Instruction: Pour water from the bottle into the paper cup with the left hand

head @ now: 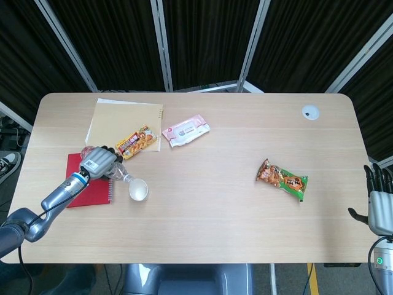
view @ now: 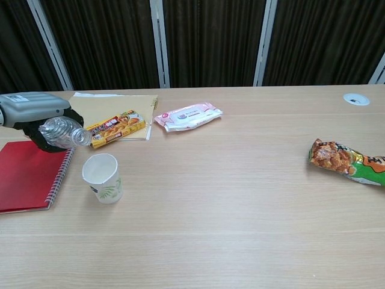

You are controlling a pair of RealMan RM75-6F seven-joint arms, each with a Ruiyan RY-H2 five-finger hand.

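Observation:
My left hand (head: 98,163) (view: 36,117) grips a clear plastic bottle (view: 65,132) (head: 120,177), tilted with its mouth aimed down and to the right, just above and to the left of the white paper cup (view: 103,178) (head: 138,190). The cup stands upright on the table beside the red notebook. My right hand (head: 379,200) hangs off the table's right edge in the head view, fingers apart, holding nothing.
A red spiral notebook (view: 27,174) lies left of the cup. Behind it sit a tan folder (view: 114,105), a yellow snack pack (view: 116,127) and a pink wipes pack (view: 187,116). A green-orange snack bag (view: 346,159) lies at the right. A cable grommet (view: 356,99) is far right.

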